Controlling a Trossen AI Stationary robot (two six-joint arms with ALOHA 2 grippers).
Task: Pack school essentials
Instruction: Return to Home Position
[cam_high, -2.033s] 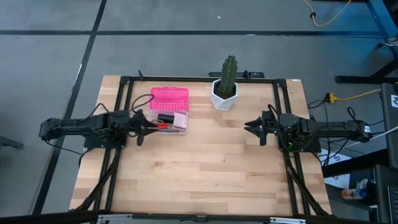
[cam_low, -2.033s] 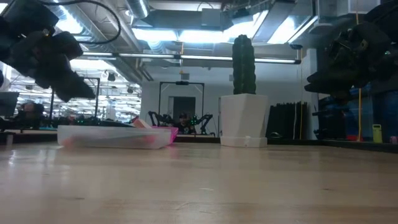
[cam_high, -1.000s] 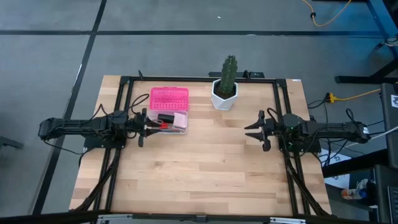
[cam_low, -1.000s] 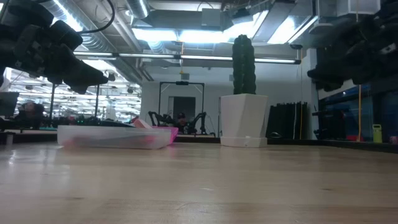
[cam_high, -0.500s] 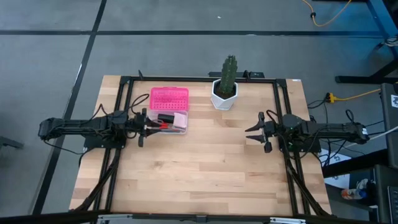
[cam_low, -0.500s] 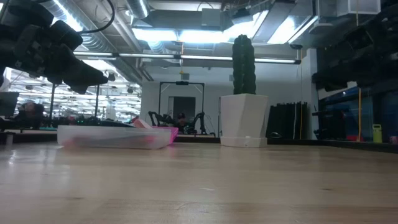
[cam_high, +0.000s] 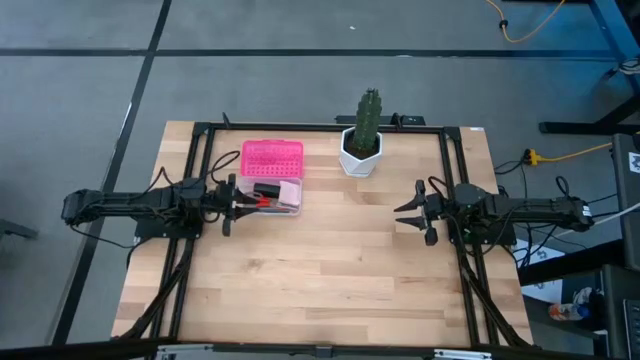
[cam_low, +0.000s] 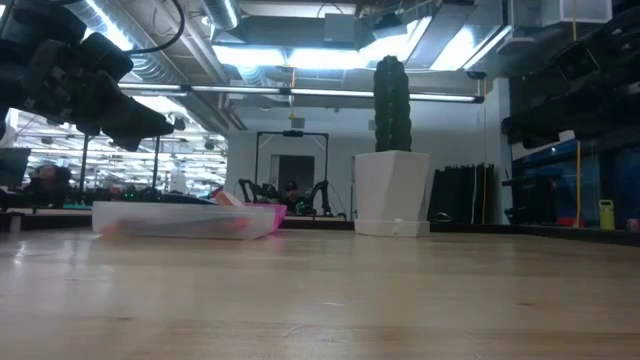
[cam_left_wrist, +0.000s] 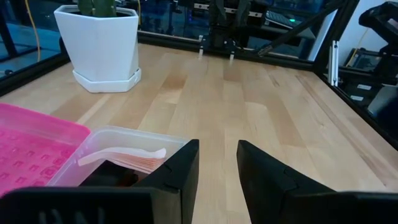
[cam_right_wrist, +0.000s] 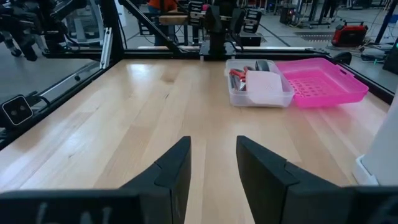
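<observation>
Pink, square and flat, the pad (cam_right_wrist: 264, 81) lies in the clear plastic box (cam_right_wrist: 260, 101) beside the red-handled scissors (cam_right_wrist: 236, 78). No stationery shows loose on the pale wooden bench (cam_high: 330, 270), so packing looks done, though the studded pink lid (cam_high: 272, 157) lies open. The left end effector (cam_left_wrist: 216, 143) hovers just beside the box, fingers spread and empty. The right end effector (cam_right_wrist: 213, 138) hangs well apart, likewise spread. A ribbed cactus (cam_high: 370, 108) in a faceted white pot (cam_high: 358, 158) stands near.

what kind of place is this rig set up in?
Probably a robotics lab or workshop: bare ceiling ducts and strip lights overhead, what looks like another robot rig behind the table, and a taped grey floor with loose cables.
</observation>
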